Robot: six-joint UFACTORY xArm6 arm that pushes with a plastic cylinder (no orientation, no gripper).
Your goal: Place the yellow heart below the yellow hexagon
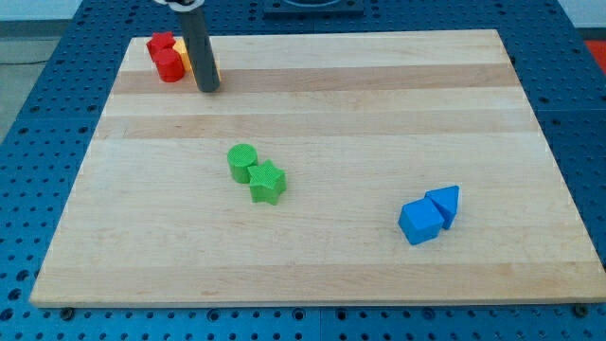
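Observation:
My tip [207, 88] rests on the wooden board [312, 265] near the view's top left corner. Just behind and left of the rod a sliver of yellow block [181, 52] shows, mostly hidden by the rod and the red blocks; its shape cannot be made out. A second yellow sliver [216, 68] shows at the rod's right edge. I cannot tell which is the heart and which the hexagon.
Two red blocks [165, 55] sit touching at the top left corner, left of the rod. A green cylinder [242, 162] and a green star [267, 182] touch near the middle. A blue cube [420, 223] and a blue triangle [444, 202] touch at lower right.

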